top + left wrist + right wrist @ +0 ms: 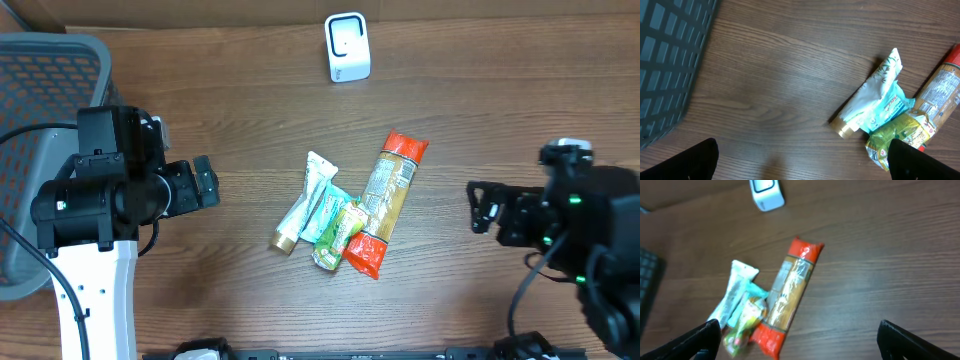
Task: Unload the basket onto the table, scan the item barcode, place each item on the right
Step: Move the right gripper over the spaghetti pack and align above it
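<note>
A small pile of items lies mid-table: a long packet with orange ends, a white tube, a teal packet and a green packet. I cannot make out a barcode on any of them. The white scanner stands upright at the back. My left gripper hangs open to the left of the pile, holding nothing. To the pile's right, my right gripper is open too, with only table between its fingers.
A grey mesh basket stands at the far left, behind the left arm. Bare wood shows between each gripper and the pile, and between the pile and the scanner.
</note>
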